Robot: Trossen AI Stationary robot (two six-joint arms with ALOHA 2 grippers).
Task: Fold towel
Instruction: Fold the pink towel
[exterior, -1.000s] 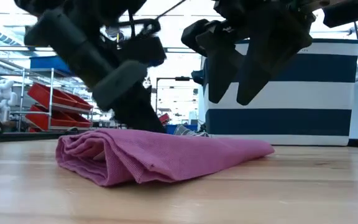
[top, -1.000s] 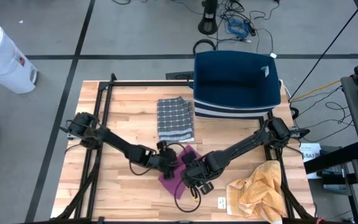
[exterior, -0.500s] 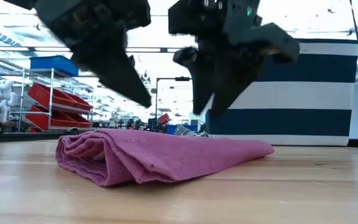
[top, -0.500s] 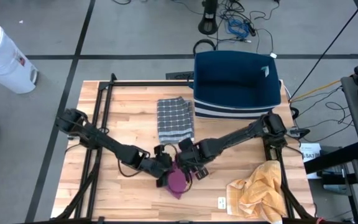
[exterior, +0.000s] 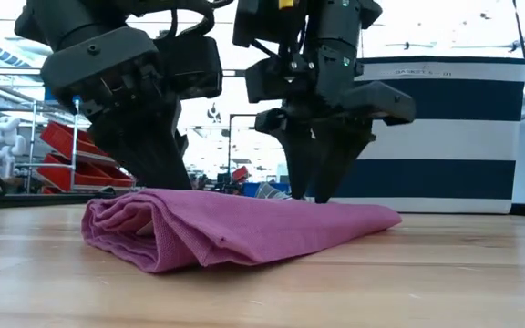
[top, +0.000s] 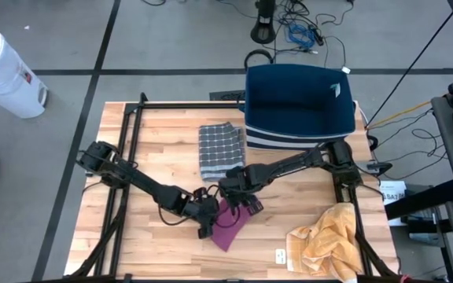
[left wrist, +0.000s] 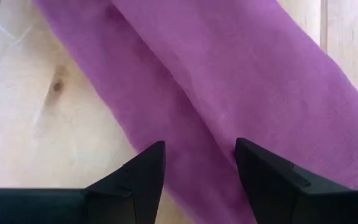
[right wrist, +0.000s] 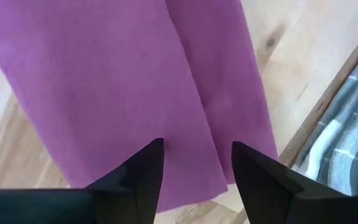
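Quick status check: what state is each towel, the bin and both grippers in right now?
Purple towel: folded, flat on table.
Grey checked towel: folded, lying apart.
Yellow cloth: crumpled.
Blue bin: upright.
Left gripper: fingers open over purple towel.
Right gripper: fingers open over purple towel.

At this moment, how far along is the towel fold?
Done: the purple towel already lies folded over into a long layered strip on the table, beside a grey checked towel folded earlier. In hand: the left gripper and right gripper are both open, fingers down over the strip, holding nothing. Left: probably one more fold or a move; a yellow cloth still lies crumpled at the table's corner.
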